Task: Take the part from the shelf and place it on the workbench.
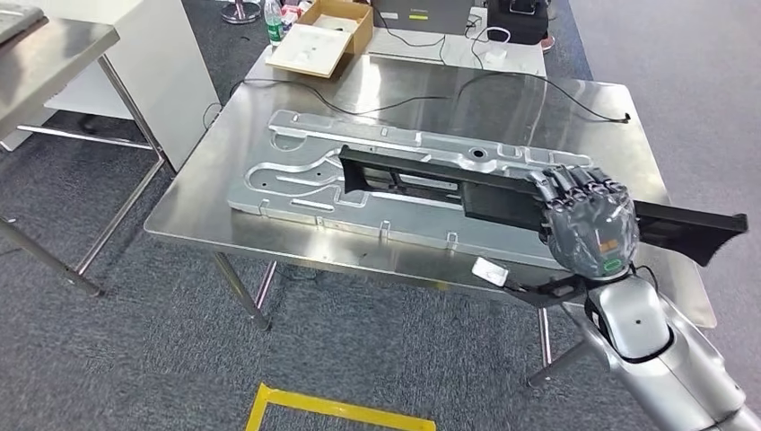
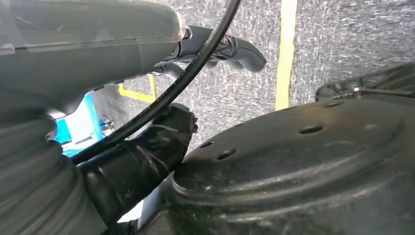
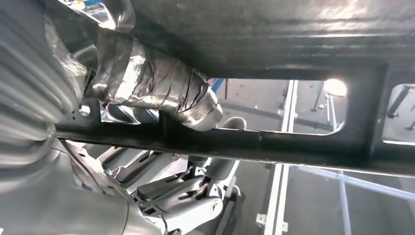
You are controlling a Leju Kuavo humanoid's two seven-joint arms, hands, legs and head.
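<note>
The right robot hand [image 1: 588, 224] grips a long black plastic part [image 1: 422, 175] near its right end, with the fingers [image 1: 583, 189] curled over the top edge, and holds it roughly level above the stainless-steel table [image 1: 502, 103]. The part stretches from over the middle of the table out past the right robot hand toward the table's right side, and it lies across a large flat aluminium plate [image 1: 296, 175] with milled slots that rests on the table. Whether the part touches the plate or hangs just above it cannot be told. In the right wrist view the taped thumb [image 3: 156, 83] presses against the black part's frame [image 3: 274, 147] beside a rectangular opening. A black cable [image 1: 529, 85] trails over the far side of the table. Beyond it, an open cardboard box [image 1: 332, 31] sits on a second table next to a plastic bottle [image 1: 275, 20]. The left robot hand [image 2: 147, 147] hangs above grey carpet [image 2: 342, 34] marked with yellow tape [image 2: 285, 54]; its dark fingers are seen only in part, so its state cannot be told.
</note>
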